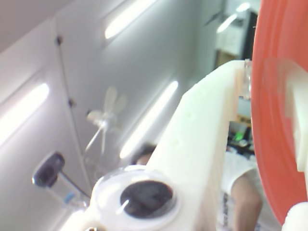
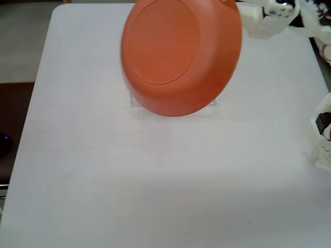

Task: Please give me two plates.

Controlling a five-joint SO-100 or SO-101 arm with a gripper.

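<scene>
While my gripper (image 1: pixel 260 91) clamps its rim, the orange plate (image 2: pixel 181 54) hangs in the air above the table (image 2: pixel 155 181), clear of the surface.

Finding one: grasp. In the wrist view one white finger (image 1: pixel 202 144) runs up to the plate's edge (image 1: pixel 272 120), and a second white piece lies across the plate's far face. The rim sits between them. I record the hold as closed on the plate. In the fixed view the gripper body (image 2: pixel 264 18) meets the plate at its upper right edge; the fingertips themselves are hidden behind the rim.

Finding two: condition of the plate. It is round, shallow, plain orange plastic, smooth and free of marks so far as the blur allows. Its underside faces the fixed camera, showing a flat circular base ring with a sloped wall around it. It is tilted upside down, nearer flat than on edge, with the lowest point down and left of my gripper.

Finding three: position. The plate extends leftward and downward from my grasp. A faint clear stand or bracket (image 2: pixel 135 101) shows on the table just below the plate's lower edge; I cannot tell whether the two touch.

Finding four: only one plate is in view.
</scene>
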